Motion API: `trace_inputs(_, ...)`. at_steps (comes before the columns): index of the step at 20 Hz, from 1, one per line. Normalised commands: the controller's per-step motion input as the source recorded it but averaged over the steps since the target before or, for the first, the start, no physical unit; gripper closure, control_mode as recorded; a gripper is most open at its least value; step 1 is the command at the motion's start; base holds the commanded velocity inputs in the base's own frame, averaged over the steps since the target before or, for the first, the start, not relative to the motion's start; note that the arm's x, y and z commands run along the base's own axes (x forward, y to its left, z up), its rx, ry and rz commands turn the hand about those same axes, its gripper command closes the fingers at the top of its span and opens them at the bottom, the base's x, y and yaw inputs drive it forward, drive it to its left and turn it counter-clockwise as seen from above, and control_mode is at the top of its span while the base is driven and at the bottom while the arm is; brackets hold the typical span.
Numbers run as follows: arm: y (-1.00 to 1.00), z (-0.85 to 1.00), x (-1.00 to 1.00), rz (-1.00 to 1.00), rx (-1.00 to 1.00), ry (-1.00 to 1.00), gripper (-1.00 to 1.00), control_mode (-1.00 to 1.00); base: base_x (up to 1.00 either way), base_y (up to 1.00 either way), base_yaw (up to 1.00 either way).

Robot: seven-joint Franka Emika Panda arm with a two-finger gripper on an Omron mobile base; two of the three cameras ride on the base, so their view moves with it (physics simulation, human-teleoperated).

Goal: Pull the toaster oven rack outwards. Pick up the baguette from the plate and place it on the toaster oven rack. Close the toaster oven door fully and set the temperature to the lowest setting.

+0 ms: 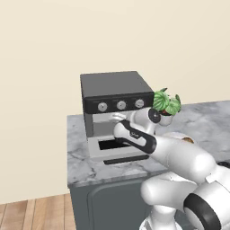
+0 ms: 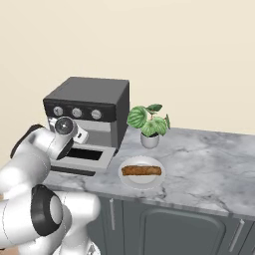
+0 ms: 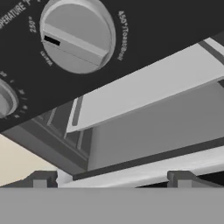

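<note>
The dark grey toaster oven (image 1: 114, 87) (image 2: 94, 97) stands on the marble counter. Its door (image 1: 114, 150) (image 2: 82, 157) lies open and flat in front of the cavity. My gripper (image 1: 117, 117) (image 3: 113, 179) is at the cavity mouth just under the control strip, open, with nothing between its fingertips (image 3: 41, 179). Close up in the hand view are a silver temperature knob (image 3: 76, 37) and, below it, a light-grey flat slab that looks like the rack (image 3: 144, 89). The baguette (image 2: 142, 171) lies on the white plate (image 2: 124, 180) to the right of the oven.
A potted green plant (image 2: 149, 122) (image 1: 166, 102) stands right beside the oven, behind the plate. The counter's front edge (image 2: 164, 199) runs just before the door and plate. My own arm crosses in front of the oven in the left base view.
</note>
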Motion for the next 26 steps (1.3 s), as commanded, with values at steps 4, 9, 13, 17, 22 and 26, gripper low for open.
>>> trace_inputs(4,0.01,0.00,0.00,-0.02,0.00,-0.09,-1.00,-1.00,0.00,0.00,0.00)
trace_inputs(9,0.00,0.00,0.00,-0.01,0.00,-0.03,-1.00,-1.00,0.00,0.00,0.00)
trace_inputs(13,0.00,0.00,0.06,-0.01,0.00,0.00,-1.00,-1.00,0.00,0.00,0.00)
trace_inputs(17,0.00,0.00,0.06,-0.04,0.03,0.00,-1.00,-1.00,0.00,0.00,0.00)
trace_inputs(22,0.00,-0.01,0.00,-0.06,0.02,0.00,-1.00,-1.00,0.00,0.00,0.00)
trace_inputs(26,-0.04,-0.03,0.00,-0.06,0.02,0.00,-1.00,-1.00,0.00,0.00,0.00)
